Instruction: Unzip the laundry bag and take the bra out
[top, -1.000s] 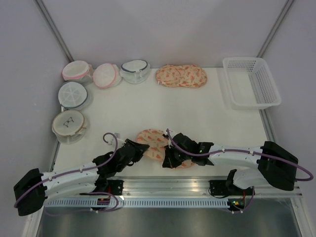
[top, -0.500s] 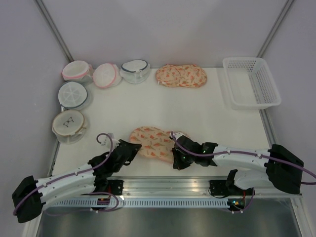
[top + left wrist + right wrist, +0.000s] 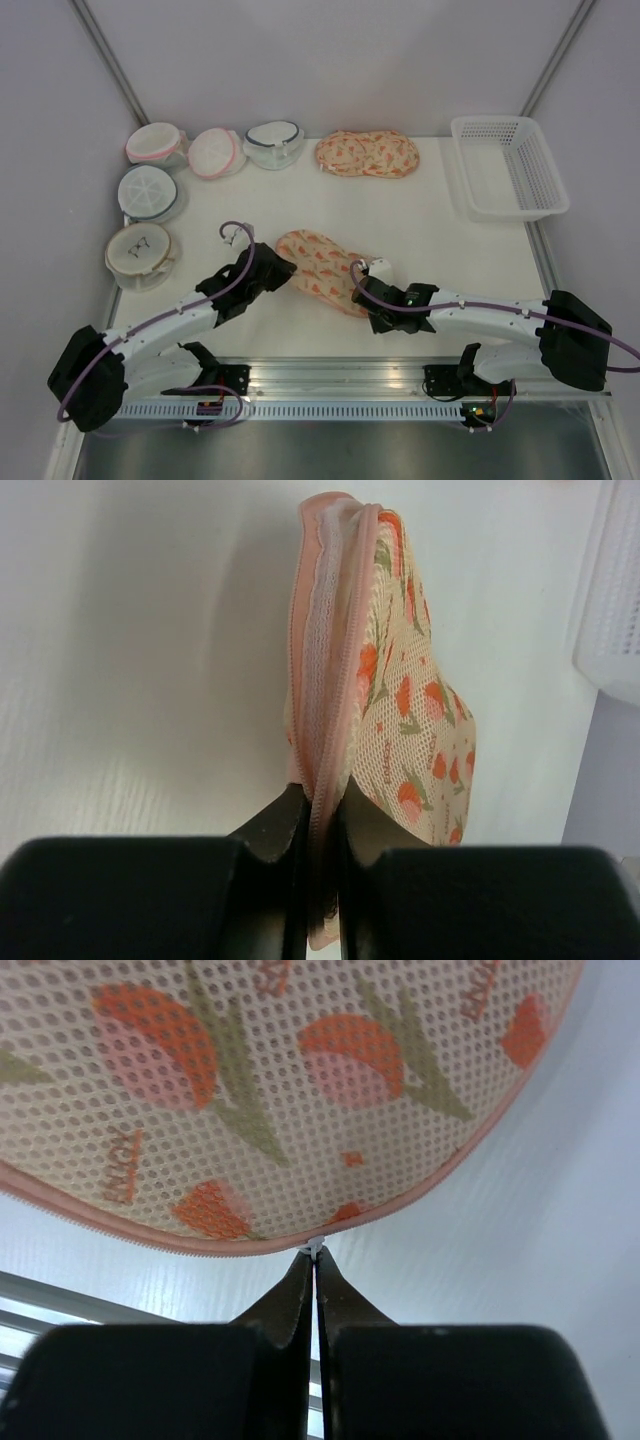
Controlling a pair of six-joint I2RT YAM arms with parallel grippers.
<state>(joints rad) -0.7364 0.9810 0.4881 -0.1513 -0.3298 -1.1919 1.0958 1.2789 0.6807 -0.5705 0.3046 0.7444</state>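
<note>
Top external view: the laundry bag (image 3: 318, 268) lies centre frame. My left gripper (image 3: 320, 798) clamps its pink trim (image 3: 297, 660); my right gripper (image 3: 315, 1260) pinches the zip pull (image 3: 316, 1248). I'd keep the trim taut and draw the pull steadily along the seam.

The left arm (image 3: 170, 325) rises from the lower left of the top view, slanting up and right toward the centre. At its tip, the left gripper (image 3: 278, 268) has its black fingers (image 3: 275, 830) nearly together, pinching the trimmed edge of the laundry bag (image 3: 400, 700). The right arm (image 3: 490, 310) stretches leftward from the lower right, lying low. The right gripper (image 3: 372, 303) is pressed tight on the zip pull (image 3: 315, 1249).
</note>
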